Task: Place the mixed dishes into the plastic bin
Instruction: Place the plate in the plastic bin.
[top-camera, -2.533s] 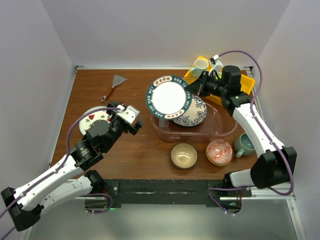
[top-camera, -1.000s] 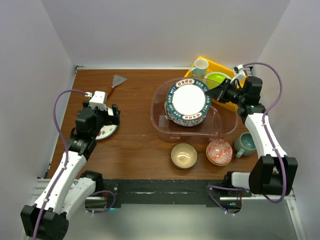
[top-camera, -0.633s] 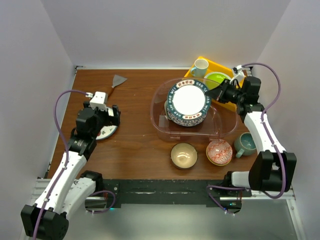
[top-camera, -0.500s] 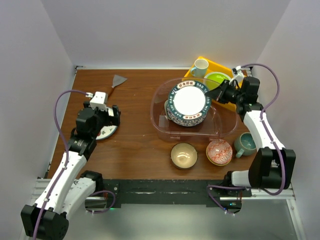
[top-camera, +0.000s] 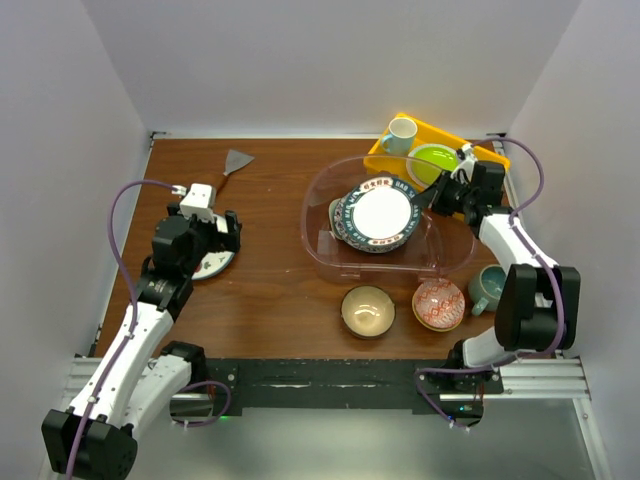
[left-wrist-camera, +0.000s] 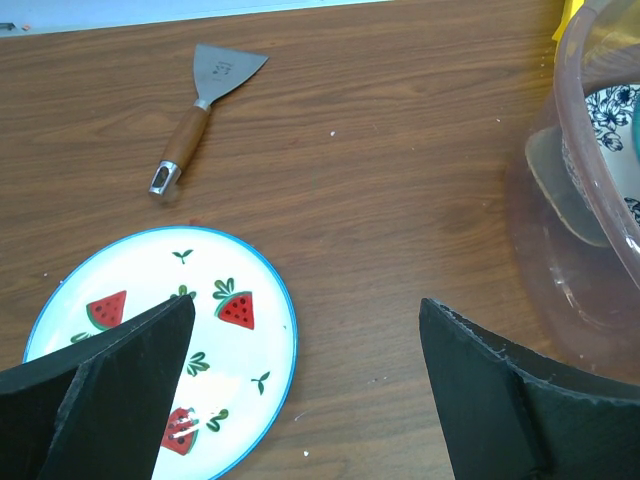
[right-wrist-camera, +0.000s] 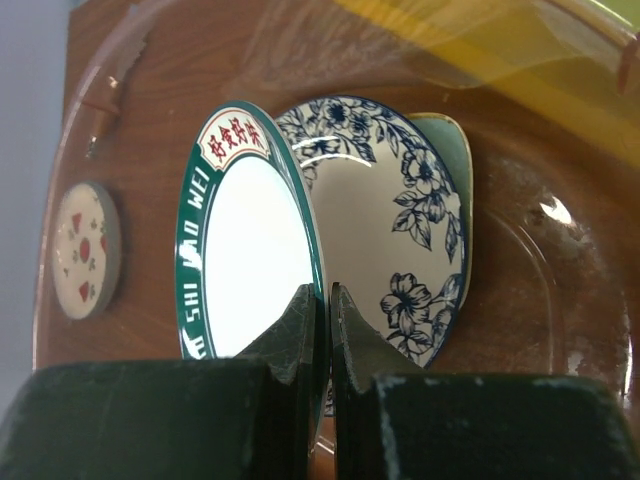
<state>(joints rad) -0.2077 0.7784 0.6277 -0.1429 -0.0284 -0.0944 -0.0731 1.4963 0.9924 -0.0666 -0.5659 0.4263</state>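
Observation:
My right gripper (top-camera: 432, 197) (right-wrist-camera: 328, 295) is shut on the rim of the dark-green lettered plate (top-camera: 380, 214) (right-wrist-camera: 245, 250). It holds that plate tilted inside the plastic bin (top-camera: 455, 255) (left-wrist-camera: 570, 150), just over the blue floral plate (top-camera: 345, 222) (right-wrist-camera: 370, 230). My left gripper (top-camera: 215, 237) (left-wrist-camera: 307, 305) hangs open above the right edge of the white plate with red fruit marks (top-camera: 207, 264) (left-wrist-camera: 160, 340) (right-wrist-camera: 85, 250). In front of the bin, on the table, stand the tan bowl (top-camera: 367, 310), the red-patterned bowl (top-camera: 438, 304) and the grey-teal mug (top-camera: 490, 287).
A yellow tray (top-camera: 485, 160) at the back right holds a lime-green plate (top-camera: 432, 162) and a white mug (top-camera: 401, 134). A wooden-handled scraper (top-camera: 230, 170) (left-wrist-camera: 200, 110) lies at the back left. Walls close in the table's left, back and right sides.
The right gripper has brought the green-rimmed plate down into the bin, close over the floral plate. The left arm swung over the fruit plate earlier and has held still for the last second.

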